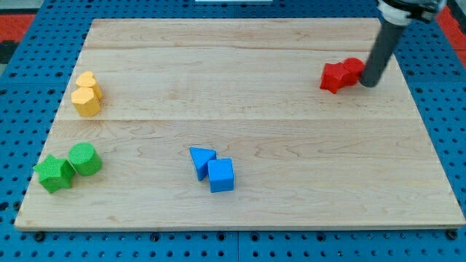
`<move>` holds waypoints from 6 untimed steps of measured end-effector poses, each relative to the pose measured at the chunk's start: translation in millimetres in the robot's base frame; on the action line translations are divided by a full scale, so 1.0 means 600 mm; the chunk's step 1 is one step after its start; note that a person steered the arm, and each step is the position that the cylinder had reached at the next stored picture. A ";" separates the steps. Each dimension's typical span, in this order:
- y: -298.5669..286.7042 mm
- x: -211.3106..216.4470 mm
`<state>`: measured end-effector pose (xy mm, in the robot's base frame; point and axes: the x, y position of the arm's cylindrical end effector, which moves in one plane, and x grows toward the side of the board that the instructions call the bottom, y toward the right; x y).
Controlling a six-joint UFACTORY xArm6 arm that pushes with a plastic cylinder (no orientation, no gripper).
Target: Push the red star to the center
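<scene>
Rod, dark and straight, comes down from the board's top-right corner, leaning slightly to the view's left; my tip (369, 82) sits on the pale wooden board (240, 73), grasping nothing, touching the right side of a red cylinder. Red star block (334, 78) lies just left of that block, touching it, near the board's right edge, well apart from centre. Yellow blocks (87, 95) by left edge; green star (54, 173) and green cylinder (84, 159) at bottom-left corner; blue triangle (201, 159) and blue cube (221, 175) near bottom edge
</scene>
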<state>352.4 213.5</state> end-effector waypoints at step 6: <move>-0.333 -0.032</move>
